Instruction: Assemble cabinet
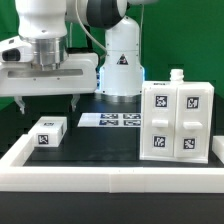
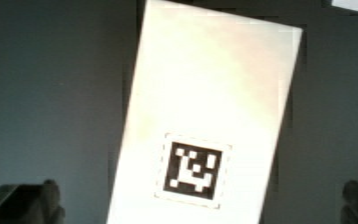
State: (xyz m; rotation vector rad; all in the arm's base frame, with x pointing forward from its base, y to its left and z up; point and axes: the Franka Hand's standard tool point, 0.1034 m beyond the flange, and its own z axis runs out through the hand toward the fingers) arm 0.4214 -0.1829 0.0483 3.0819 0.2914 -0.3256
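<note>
The cabinet's big white body (image 1: 178, 122) stands upright at the exterior view's right, with several square tags on its front and a small white knob (image 1: 177, 75) on top. A smaller white panel block (image 1: 48, 131) with a tag lies on the dark table at the exterior view's left. My gripper (image 1: 50, 105) hangs open directly above that block, not touching it. In the wrist view the block (image 2: 202, 100) is a long white slab with one tag (image 2: 194, 168). It lies between my dark fingertips (image 2: 25, 205), which stand wide on either side of it with gaps. Nothing is held.
The marker board (image 1: 110, 120) lies flat mid-table in front of the robot's white base (image 1: 122, 60). A low white border wall (image 1: 110, 175) runs along the front and sides of the dark table. A green backdrop stands behind.
</note>
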